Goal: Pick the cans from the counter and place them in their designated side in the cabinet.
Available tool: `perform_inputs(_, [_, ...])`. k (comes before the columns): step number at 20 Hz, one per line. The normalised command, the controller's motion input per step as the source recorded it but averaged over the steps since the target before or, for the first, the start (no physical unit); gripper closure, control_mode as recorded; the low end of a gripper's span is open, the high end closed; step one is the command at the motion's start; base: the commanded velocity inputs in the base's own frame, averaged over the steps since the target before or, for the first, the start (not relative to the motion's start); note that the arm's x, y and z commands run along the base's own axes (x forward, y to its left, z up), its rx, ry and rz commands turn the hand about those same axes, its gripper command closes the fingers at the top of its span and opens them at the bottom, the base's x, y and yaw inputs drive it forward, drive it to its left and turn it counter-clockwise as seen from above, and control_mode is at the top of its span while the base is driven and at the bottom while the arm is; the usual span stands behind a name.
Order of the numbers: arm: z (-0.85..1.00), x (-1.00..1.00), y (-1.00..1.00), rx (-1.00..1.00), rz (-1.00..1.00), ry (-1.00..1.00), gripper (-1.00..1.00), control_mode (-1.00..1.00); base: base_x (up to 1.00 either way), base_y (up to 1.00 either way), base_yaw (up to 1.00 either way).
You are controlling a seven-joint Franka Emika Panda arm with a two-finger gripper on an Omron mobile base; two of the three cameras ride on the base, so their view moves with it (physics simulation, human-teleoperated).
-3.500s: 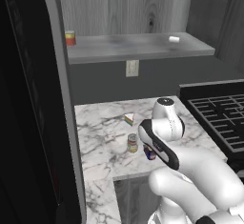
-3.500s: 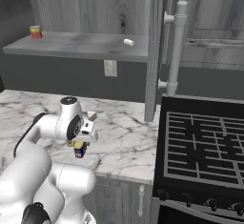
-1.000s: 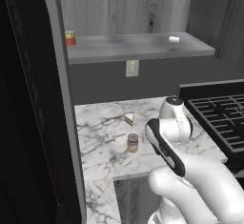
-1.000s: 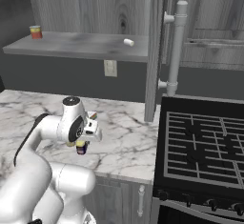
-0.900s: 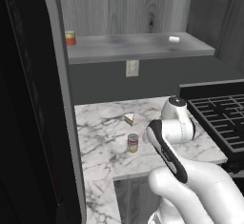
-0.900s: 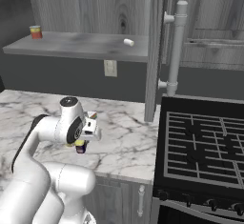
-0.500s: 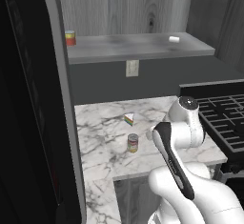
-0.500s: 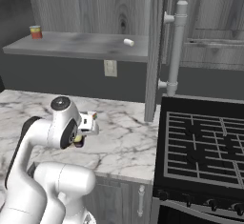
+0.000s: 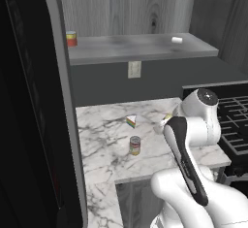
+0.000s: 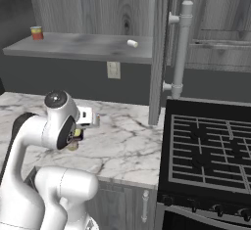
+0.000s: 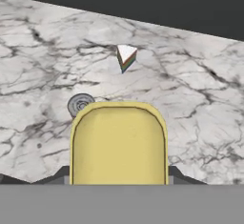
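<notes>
My gripper (image 11: 119,175) is shut on the boxy can (image 11: 119,142), whose yellow top faces the hand camera. In the right base view the same boxy can (image 10: 75,135) sits tucked under the hand, just above the counter (image 10: 122,146). The round can (image 9: 135,145) with the silvery top stands upright on the marble counter (image 9: 106,139), to the left of the arm; from the hand it is the round can (image 11: 81,105) just beyond the held one. The cabinet shelf (image 9: 135,47) runs across the wall above.
A rainbow-striped wedge (image 9: 131,121) lies on the counter behind the round can. A short red-and-yellow can (image 9: 71,38) stands at the shelf's left end, a small white object (image 9: 177,40) near its right. The black stove (image 10: 211,150) is to the right, a tall black panel (image 9: 29,101) to the left.
The arm has swung away from the round can, toward the stove side, carrying the boxy can with it. The round can and the wedge have stayed put.
</notes>
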Motion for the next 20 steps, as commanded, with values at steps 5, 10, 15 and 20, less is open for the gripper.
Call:
perform_inputs(5, [0.35,-0.30,-0.02,0.00,0.06,-0.19,1.00,-1.00,0.00,0.00,0.00])
perform_inputs(10, [0.31,-0.24,0.00,0.00,0.04,-0.17,1.00,-1.00,0.00,0.00,0.00])
perform_inputs(15, [0.21,-0.22,0.00,0.00,0.02,-0.17,1.00,-1.00,0.00,0.00,0.00])
perform_inputs(20, [0.13,-0.26,0.00,0.00,0.01,-0.16,1.00,-1.00,0.00,0.00,0.00])
